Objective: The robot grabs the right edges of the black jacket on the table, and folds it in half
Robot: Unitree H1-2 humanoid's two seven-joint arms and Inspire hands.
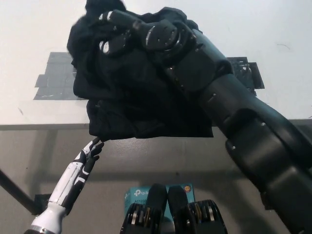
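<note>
The soft black fabric jacket [146, 97] is laid loosely folded on the white table [273, 34] by the black right hand [141, 34]; the white left hand [87, 156] reaches to its near corner. Edges should be kept level.

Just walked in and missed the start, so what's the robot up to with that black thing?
The robot is folding a black jacket on a white table. Its black right hand is open over the fabric, and the jacket lies in a loose heap below the hand. The white left hand reaches up to the jacket's lower edge at the table's near edge; whether it grips is unclear. The fold has just been laid down, loosely.
</note>
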